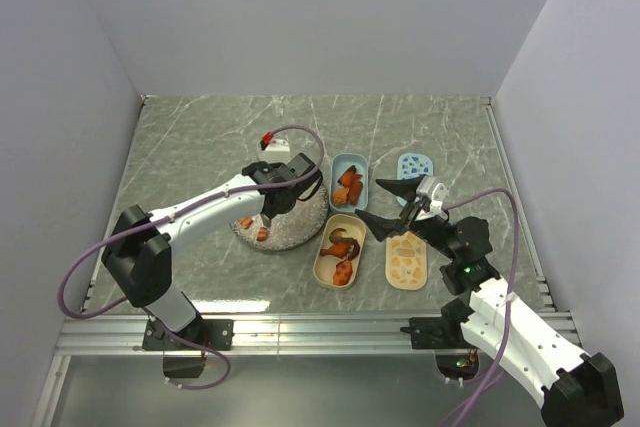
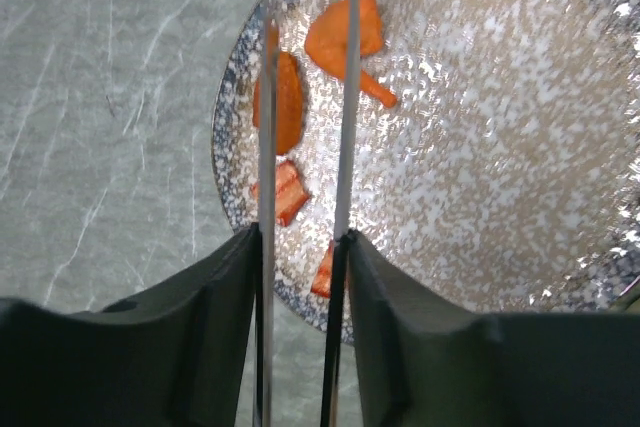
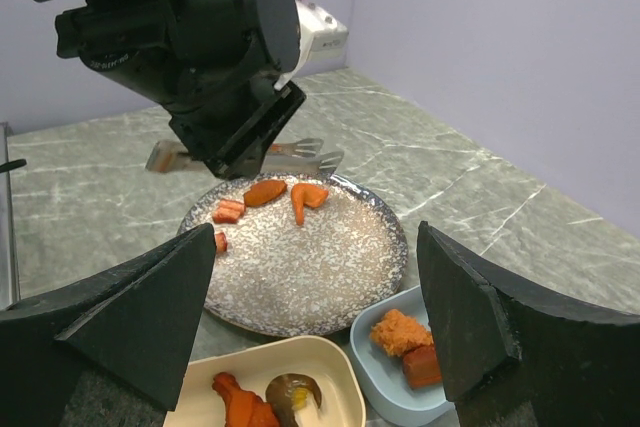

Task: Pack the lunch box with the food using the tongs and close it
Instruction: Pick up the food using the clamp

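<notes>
**Inspector:** What was recorded of the left claw [image 2: 300,245]?

**Assessor:** It was found clamped on the tongs [image 2: 267,147], with one finger pressed against each arm. The arms of the tongs were seen apart and held over the plate [image 2: 480,167]. It could not be told whether any piece was pinched at the tips.

**Inspector:** Where was the food [image 2: 285,107] located?

**Assessor:** It was observed in three places. Four orange and reddish pieces were counted on the plate, grouped near one rim. Orange and reddish chunks were logged in the blue tub [image 1: 349,158]. Orange and dark brown ones were logged in the cream tub [image 1: 352,219], which was set nearer the arms. Both tubs were placed just right of the plate on the surface [image 1: 180,147].

**Inspector:** And the lids?

**Assessor:** Both were recorded as off. The blue lid [image 1: 414,164] was laid right of the blue tub, and the cream lid [image 1: 406,262] right of the cream tub.

**Inspector:** The right claw [image 3: 315,242]?

**Assessor:** It was noted spread wide with nothing held. It was raised above the surface, over the gap between the tubs and the lids.
</notes>
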Robot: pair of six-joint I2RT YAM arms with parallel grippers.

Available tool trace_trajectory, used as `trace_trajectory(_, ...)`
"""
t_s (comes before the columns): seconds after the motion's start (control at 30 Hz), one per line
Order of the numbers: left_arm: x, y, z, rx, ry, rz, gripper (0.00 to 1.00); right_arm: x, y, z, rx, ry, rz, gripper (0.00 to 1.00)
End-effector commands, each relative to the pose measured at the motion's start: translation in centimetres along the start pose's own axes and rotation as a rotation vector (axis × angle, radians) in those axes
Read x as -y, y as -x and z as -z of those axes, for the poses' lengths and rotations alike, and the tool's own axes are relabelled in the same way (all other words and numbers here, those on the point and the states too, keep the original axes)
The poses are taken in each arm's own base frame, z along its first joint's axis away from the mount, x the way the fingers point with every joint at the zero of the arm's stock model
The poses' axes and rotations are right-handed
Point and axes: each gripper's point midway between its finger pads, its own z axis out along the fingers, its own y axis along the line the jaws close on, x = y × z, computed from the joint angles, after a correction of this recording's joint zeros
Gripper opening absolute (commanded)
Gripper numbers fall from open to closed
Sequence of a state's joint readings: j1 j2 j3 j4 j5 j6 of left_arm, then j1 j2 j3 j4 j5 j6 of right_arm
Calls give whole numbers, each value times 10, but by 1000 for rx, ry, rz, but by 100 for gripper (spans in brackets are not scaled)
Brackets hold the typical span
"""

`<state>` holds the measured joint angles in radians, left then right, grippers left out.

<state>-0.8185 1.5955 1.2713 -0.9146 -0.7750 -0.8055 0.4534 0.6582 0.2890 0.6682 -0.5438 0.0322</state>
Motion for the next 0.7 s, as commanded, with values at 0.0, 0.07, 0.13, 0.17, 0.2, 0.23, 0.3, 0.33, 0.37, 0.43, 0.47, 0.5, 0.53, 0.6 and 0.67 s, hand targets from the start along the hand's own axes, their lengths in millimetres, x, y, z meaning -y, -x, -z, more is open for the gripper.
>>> trace_trajectory(0.0,-5,-7,3,-4,13,5,46,-1,10,-1,29,10,21,88)
trace_trajectory(0.07,-7,-13,3,-13,18,-1,54,-1,9,-1,29,10,21,88)
trace_trajectory(0.13,-7,-17,4,-14,15,6,57,-1,9,-1,28,13,21,88)
trace_trajectory(0.17,-8,-20,2,-18,18,10,59,-1,10,-1,30,13,21,88)
trace_trajectory(0.2,-8,-21,2,-20,15,11,60,-2,9,-1,28,14,19,88)
trace_trajectory(0.23,-7,-22,2,-19,9,13,61,-2,8,-1,26,14,19,88)
trace_trajectory(0.3,-3,-24,0,-22,-13,9,60,-2,9,-1,27,17,20,88)
trace_trajectory(0.33,-1,-25,0,-21,-23,7,60,-2,9,-1,27,17,18,88)
trace_trajectory(0.37,2,-24,-1,-17,-36,6,60,-2,9,-1,27,17,18,88)
trace_trajectory(0.43,7,-26,-1,-24,-56,0,60,-2,8,-1,25,17,18,88)
trace_trajectory(0.47,9,-25,-1,-22,-62,-2,60,-2,8,-1,25,17,19,88)
trace_trajectory(0.5,11,-25,-1,-20,-69,0,59,-2,9,-1,26,16,20,88)
trace_trajectory(0.53,13,-25,0,-19,-74,-6,59,-2,9,-1,27,19,20,88)
trace_trajectory(0.6,16,-23,3,-14,-82,-6,58,-3,8,-1,25,20,19,88)
trace_trajectory(0.67,20,-23,6,-12,-91,-6,58,-4,9,-1,27,25,22,88)
